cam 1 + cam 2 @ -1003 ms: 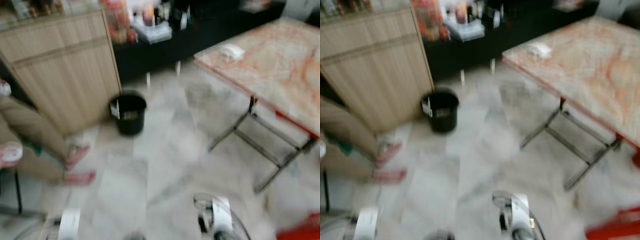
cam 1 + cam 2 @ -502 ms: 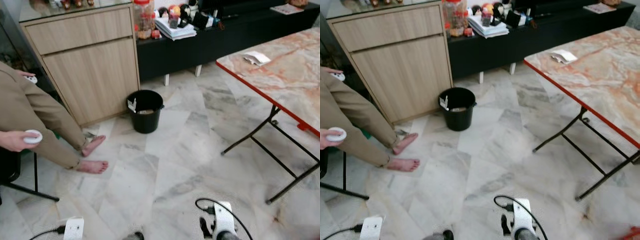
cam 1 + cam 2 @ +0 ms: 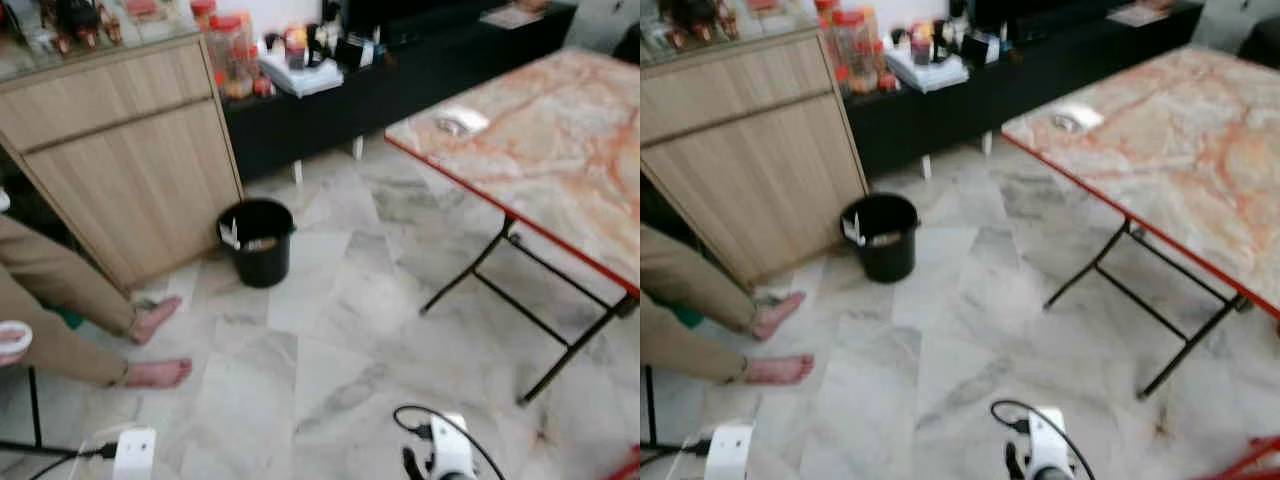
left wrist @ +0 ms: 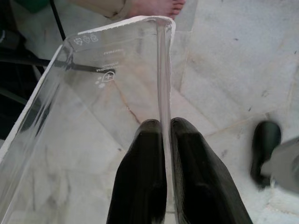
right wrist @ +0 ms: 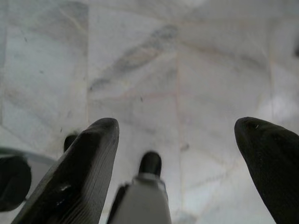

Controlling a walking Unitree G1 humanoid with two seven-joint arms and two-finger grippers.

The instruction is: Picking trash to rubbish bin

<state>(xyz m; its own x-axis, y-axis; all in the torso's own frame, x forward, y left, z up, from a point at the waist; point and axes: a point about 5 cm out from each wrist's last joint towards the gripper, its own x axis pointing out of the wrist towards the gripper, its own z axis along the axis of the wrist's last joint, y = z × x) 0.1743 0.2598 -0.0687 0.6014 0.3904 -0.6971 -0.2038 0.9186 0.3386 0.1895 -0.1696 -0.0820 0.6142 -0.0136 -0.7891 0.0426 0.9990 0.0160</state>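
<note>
Two wrist cameras give you the clearest look at the hands: your left gripper (image 4: 161, 135) has its jaws clenched on the thin wall of a clear plastic container (image 4: 93, 93), held over the pale marble floor (image 3: 340, 330), and your right gripper (image 5: 180, 144) hangs over bare tile with its jaws spread wide and nothing between them. From the head cameras you face a room paved in grey-veined marble slabs. A black rubbish bin (image 3: 256, 241) stands on the floor just beside a light wooden cabinet (image 3: 120, 150), with a white scrap at its rim. Jars and bottles crowd the cabinet top and the low black shelf (image 3: 400, 70) along the far wall. On your right a folding counter (image 3: 560, 140) with a marbled orange-and-cream top, red edging and crossed black legs carries a small white crumpled piece (image 3: 458, 122) near its far corner, well apart from the bin. On your left a person sits, bare feet (image 3: 155, 345) on the floor, one hand (image 3: 12, 340) holding a white round object.
</note>
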